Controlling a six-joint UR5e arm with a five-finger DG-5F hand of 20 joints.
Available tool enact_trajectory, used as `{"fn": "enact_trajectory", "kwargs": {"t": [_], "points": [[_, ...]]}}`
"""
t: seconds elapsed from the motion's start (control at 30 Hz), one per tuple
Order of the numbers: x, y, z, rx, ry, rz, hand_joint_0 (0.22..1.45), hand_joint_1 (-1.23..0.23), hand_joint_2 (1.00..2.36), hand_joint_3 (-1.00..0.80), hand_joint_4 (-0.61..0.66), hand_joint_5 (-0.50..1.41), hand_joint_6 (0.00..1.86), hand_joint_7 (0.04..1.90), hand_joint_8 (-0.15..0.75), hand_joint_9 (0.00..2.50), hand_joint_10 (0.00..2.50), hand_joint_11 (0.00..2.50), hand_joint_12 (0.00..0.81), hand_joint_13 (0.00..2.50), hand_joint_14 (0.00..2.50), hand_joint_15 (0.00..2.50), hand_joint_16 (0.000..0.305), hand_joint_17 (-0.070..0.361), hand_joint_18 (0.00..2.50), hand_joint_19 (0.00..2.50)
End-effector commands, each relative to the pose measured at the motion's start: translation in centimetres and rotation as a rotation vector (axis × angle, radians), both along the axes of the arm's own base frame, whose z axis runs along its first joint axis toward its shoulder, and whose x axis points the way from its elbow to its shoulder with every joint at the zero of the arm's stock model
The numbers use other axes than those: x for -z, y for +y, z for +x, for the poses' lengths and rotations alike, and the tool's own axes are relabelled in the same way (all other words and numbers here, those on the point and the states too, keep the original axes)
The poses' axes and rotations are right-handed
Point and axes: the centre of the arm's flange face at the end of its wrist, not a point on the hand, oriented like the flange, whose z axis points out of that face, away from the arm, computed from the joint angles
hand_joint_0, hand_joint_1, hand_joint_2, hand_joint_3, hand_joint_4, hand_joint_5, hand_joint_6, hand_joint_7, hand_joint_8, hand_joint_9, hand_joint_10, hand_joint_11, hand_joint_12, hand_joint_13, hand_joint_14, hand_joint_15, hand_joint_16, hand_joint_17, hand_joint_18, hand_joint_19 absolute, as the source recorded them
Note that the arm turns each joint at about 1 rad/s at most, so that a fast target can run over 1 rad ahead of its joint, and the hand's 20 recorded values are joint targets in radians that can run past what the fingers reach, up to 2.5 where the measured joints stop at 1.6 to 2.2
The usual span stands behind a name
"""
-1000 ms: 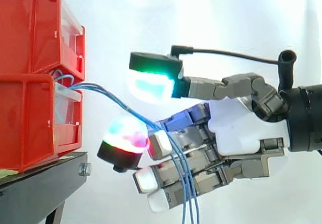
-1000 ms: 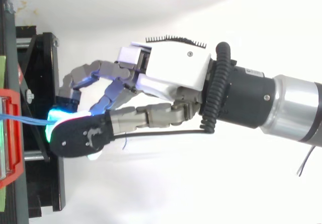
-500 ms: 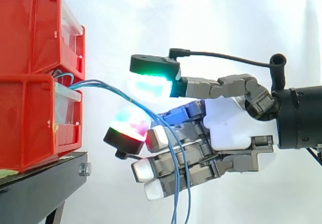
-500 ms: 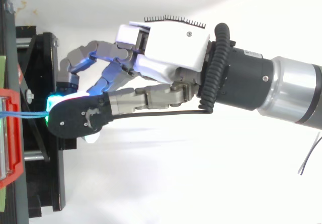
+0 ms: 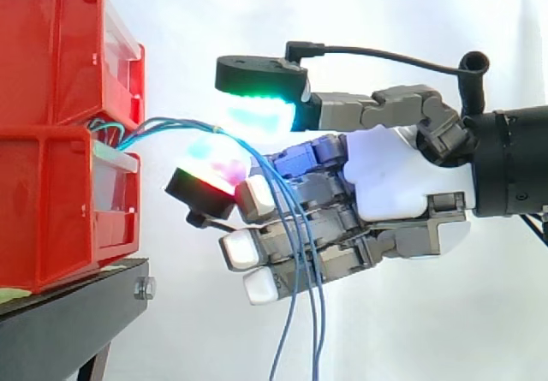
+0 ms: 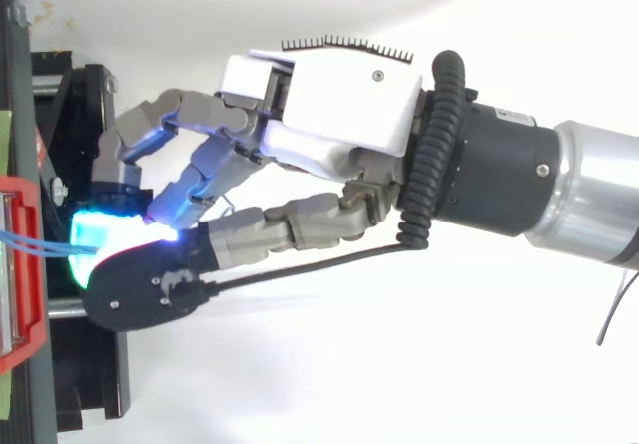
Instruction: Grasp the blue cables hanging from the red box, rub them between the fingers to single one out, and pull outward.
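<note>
Risks first. Several strands of the blue cables [image 5: 175, 125] run together through the pinch, none yet separated. Pulling outward now would likely drag the whole bundle instead of one strand. The pinch looks light, so the strands could slide out sideways once tension comes on. Below the pinch the cables drape across the curled lower fingers [image 5: 236, 249]. A strand caught there could snag and tug unevenly. A hard pull might also shift the red bins [image 5: 51, 210] on the black stand [image 5: 68, 312]. Both bins sit unsecured, as far as can be seen.

Cables: they leave the seam between the upper and lower bin at left of frame and run level toward centre. Past the pinch they bend down, and the loose ends hang to the bottom edge.

Hand [image 5: 394, 175]: narrow. The thumb's green pad [image 5: 257, 111] sits above and a magenta-red pad [image 5: 210, 171] below. The bundle is threaded between them, touching the underside of the green pad. The remaining fingers are curled, white tips toward the bins. In the top view the hand [image 6: 329, 105] reaches from the right. Its lit pads sit just beside the bin front, with cable [image 6: 30, 244] leading in.
</note>
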Motion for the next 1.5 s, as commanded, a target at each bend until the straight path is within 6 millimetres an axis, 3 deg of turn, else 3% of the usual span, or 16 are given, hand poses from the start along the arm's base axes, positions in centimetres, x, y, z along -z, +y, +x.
{"fn": "enact_trajectory", "kwargs": {"t": [0.0, 0.23, 0.47, 0.7, 1.2, 1.47], "points": [[0.0, 0.3, -0.4, -0.005, 0.034, -0.001, 0.67, -0.85, 1.02, -0.25, 0.04, -0.16, 0.95, 0.98, 0.261, 0.97, 0.02, 0.88, 0.335, 0.85, 0.02, 0.61, 0.043, 0.096, 0.7, 0.5], [0.5, 1.2, -1.2, -0.02, 0.108, -0.011, 0.68, -0.86, 1.01, -0.36, 0.02, -0.15, 0.94, 1.02, 0.249, 1.02, 0.02, 0.88, 0.331, 0.85, 0.03, 0.61, 0.041, 0.093, 0.71, 0.51], [0.8, 1.2, -1.3, -0.017, 0.117, -0.013, 0.58, -0.77, 1.0, -0.5, 0.07, -0.12, 0.91, 1.02, 0.25, 1.02, 0.02, 0.82, 0.341, 0.83, 0.02, 0.6, 0.042, 0.095, 0.68, 0.53], [0.6, 1.4, -1.1, -0.02, 0.099, -0.014, 0.52, -0.66, 1.0, -0.5, 0.08, -0.12, 0.88, 1.06, 0.259, 1.03, 0.02, 0.8, 0.352, 0.83, 0.02, 0.6, 0.045, 0.1, 0.69, 0.54], [-0.2, 2.2, 0.0, -0.018, 0.031, -0.117, 0.54, -0.65, 1.0, -0.5, 0.1, -0.12, 0.85, 1.04, 0.254, 1.02, 0.02, 0.8, 0.349, 0.83, 0.02, 0.61, 0.044, 0.098, 0.69, 0.57], [0.6, 2.3, 0.2, -0.002, 0.004, -0.136, 0.53, -0.65, 1.0, -0.5, 0.14, -0.12, 0.8, 0.98, 0.253, 0.97, 0.02, 0.76, 0.353, 0.81, 0.02, 0.6, 0.045, 0.101, 0.69, 0.56]]}}
